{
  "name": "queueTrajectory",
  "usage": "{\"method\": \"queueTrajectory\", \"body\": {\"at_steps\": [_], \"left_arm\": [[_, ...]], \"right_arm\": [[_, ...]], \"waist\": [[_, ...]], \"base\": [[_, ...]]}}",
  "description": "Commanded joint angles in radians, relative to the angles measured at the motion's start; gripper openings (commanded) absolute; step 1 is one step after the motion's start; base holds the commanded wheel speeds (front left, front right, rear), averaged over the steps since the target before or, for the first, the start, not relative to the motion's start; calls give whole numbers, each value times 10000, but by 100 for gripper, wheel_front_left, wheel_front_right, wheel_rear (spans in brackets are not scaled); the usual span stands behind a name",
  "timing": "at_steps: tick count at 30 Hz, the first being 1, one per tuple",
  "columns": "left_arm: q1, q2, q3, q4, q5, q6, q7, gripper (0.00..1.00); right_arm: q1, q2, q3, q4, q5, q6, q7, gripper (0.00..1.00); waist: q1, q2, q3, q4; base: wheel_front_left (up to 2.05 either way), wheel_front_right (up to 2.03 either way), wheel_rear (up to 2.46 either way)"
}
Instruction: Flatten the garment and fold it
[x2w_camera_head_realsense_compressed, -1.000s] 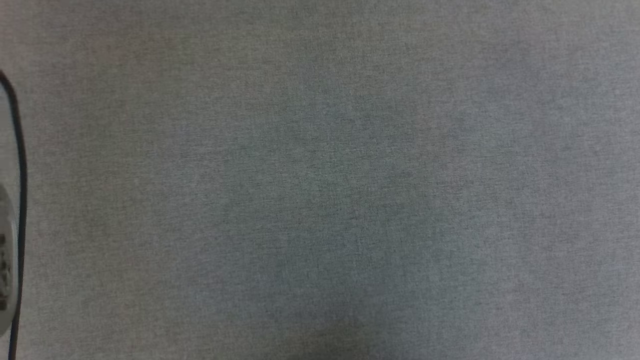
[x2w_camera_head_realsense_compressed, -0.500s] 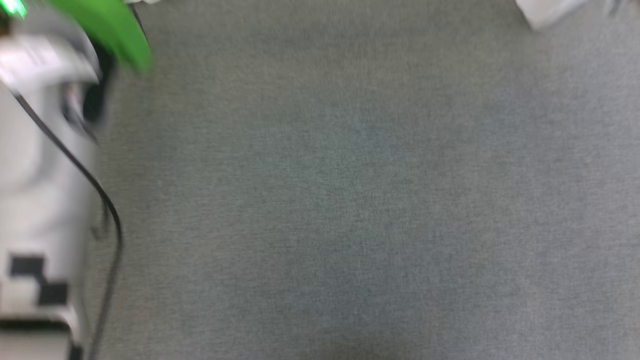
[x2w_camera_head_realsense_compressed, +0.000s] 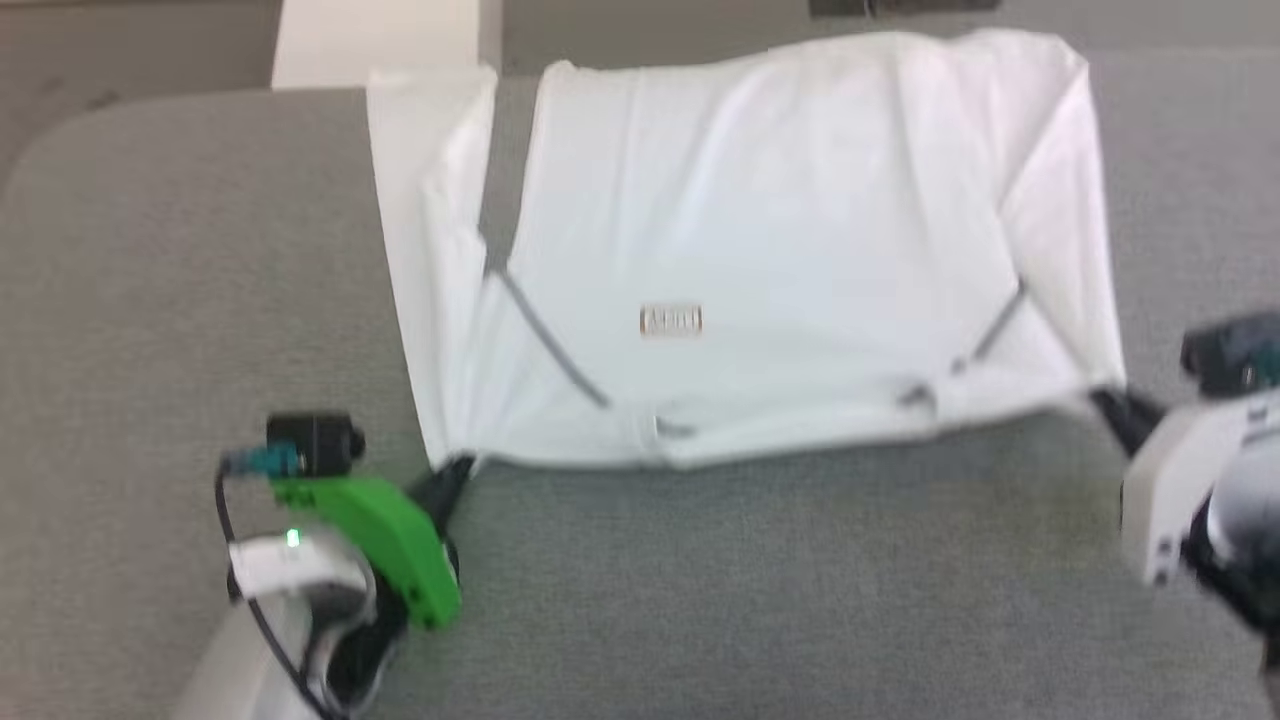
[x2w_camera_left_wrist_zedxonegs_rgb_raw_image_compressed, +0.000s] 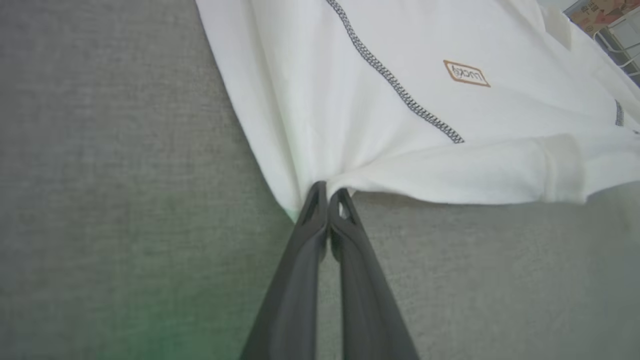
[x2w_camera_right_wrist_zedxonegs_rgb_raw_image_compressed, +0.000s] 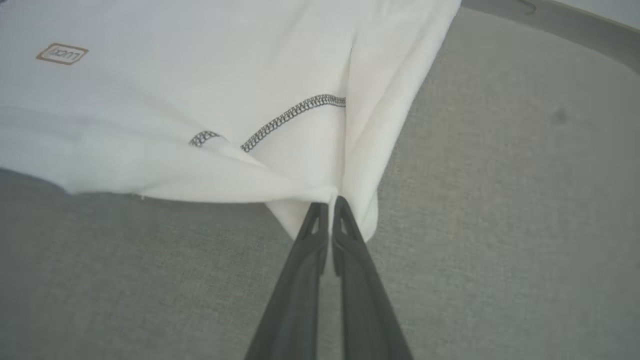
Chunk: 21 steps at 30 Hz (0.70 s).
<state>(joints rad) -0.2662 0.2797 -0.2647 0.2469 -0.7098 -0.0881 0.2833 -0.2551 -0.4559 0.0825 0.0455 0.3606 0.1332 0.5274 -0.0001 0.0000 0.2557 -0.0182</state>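
A plain white thin-fabric T-shirt (x2w_camera_head_realsense_compressed: 760, 230) lies spread on a grey cloth-covered table (x2w_camera_head_realsense_compressed: 700, 600), its near edge stretched between two arms. The left gripper (x2w_camera_left_wrist_zedxonegs_rgb_raw_image_compressed: 327, 192) pinches the near left corner, dark fingers pressed together on the fabric. The right gripper (x2w_camera_right_wrist_zedxonegs_rgb_raw_image_compressed: 331, 202) clamps the near right corner likewise. The head view takes in the whole T-shirt and a white box (x2w_camera_head_realsense_compressed: 375, 40) beyond the table. The wrist views bring out dark grey zigzag stitching (x2w_camera_left_wrist_zedxonegs_rgb_raw_image_compressed: 395, 85) and a small tan-edged label (x2w_camera_left_wrist_zedxonegs_rgb_raw_image_compressed: 466, 73).
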Motion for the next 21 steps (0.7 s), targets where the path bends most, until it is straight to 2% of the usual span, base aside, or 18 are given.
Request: {"method": "queueTrajectory", "body": {"at_steps": [1, 9, 16, 21], "left_arm": [[538, 73, 53, -168, -81, 191, 87, 0], [2724, 199, -34, -1344, -434, 964, 877, 0], [4054, 500, -193, -2054, -586, 1717, 1911, 0], [4555, 749, -346, -2145, -497, 2055, 2418, 0]], "right_arm": [[588, 218, -318, -303, -143, -25, 213, 0], [3065, 1484, -1627, -1472, -843, -25, 1400, 0], [4425, 3032, -2873, -1975, -1492, -25, 2796, 0], [4906, 3468, -3157, -2065, -1835, -25, 3176, 0]], "waist": [[1, 0, -695, 312], [1, 0, -1115, 363], [1, 0, -1216, 508], [1, 0, -1303, 529]], "base": [[0, 0, 0], [0, 0, 0], [0, 0, 0], [0, 0, 0]]}}
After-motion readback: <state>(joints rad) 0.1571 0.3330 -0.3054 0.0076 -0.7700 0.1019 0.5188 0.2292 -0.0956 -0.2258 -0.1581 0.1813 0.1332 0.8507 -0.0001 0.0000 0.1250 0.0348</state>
